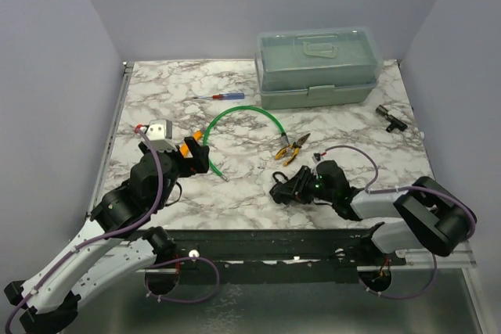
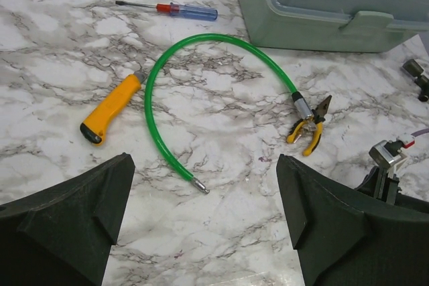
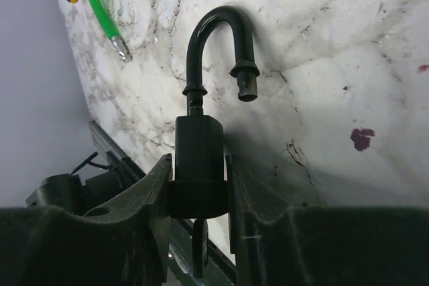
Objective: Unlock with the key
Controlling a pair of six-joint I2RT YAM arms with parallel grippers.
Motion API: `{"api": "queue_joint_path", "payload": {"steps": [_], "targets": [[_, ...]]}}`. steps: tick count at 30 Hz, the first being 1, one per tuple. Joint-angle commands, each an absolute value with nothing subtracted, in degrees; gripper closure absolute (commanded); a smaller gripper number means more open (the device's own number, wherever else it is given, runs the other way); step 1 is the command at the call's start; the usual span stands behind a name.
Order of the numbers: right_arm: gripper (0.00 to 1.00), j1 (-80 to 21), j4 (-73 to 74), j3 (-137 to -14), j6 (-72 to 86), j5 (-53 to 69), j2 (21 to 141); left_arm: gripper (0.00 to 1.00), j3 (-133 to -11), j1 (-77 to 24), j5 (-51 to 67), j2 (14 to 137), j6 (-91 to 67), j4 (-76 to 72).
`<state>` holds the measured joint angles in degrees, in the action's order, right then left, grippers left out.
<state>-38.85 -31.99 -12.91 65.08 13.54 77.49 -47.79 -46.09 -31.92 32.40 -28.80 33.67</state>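
Two grippers: right gripper clamps a black padlock, whose open shackle our right wrist view shows; left gripper splayed wide.

A white, grey-veined marble-pattern worktop carries a pale green plastic box with a clear lid at its far right, a red-and-blue-handled screwdriver left of the box, a curved green cable, yellow-handled pliers at the cable's metal end, a yellow-and-black handle beside the cable, and a small black part near the right edge.
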Motion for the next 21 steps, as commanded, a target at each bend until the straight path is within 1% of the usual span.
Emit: {"api": "queue_joint_path", "payload": {"steps": [1,3,4,5,8,10,13,16,21], "targets": [[1.00,-36.4,-44.0,-12.9,68.6,20.7,84.3,0.06,-47.0,-45.9,-34.3,32.0,-27.1,35.1],[0.99,-35.6,-45.4,-14.3,68.5,22.3,87.0,0.06,-47.0,-46.0,-34.4,32.2,-26.9,34.9],[0.96,-35.4,-45.8,-15.1,68.3,23.1,88.0,0.06,-46.9,-46.0,-34.4,32.3,-26.8,34.8],[0.89,-35.2,-45.9,-15.7,68.2,23.5,89.2,0.06,-46.9,-46.0,-34.3,32.5,-26.7,34.7],[0.62,-34.9,-44.4,-16.9,67.7,23.2,89.9,0.06,-47.0,-46.0,-34.1,33.0,-26.3,34.6],[0.49,-34.9,-41.3,-17.2,67.2,22.0,89.0,0.06,-47.0,-46.0,-33.9,33.1,-26.3,34.6],[0.36,-34.8,-35.6,-17.4,65.9,19.8,86.1,0.06,-47.0,-46.0,-33.8,33.0,-26.3,34.6],[0.30,-34.7,-29.2,-17.5,64.0,17.4,81.9,0.06,-46.9,-45.9,-33.7,32.9,-26.4,34.5],[0.28,-34.6,-19.3,-19.0,60.4,13.5,75.3,0.06,-47.0,-45.8,-33.4,32.7,-26.5,34.5]]}}
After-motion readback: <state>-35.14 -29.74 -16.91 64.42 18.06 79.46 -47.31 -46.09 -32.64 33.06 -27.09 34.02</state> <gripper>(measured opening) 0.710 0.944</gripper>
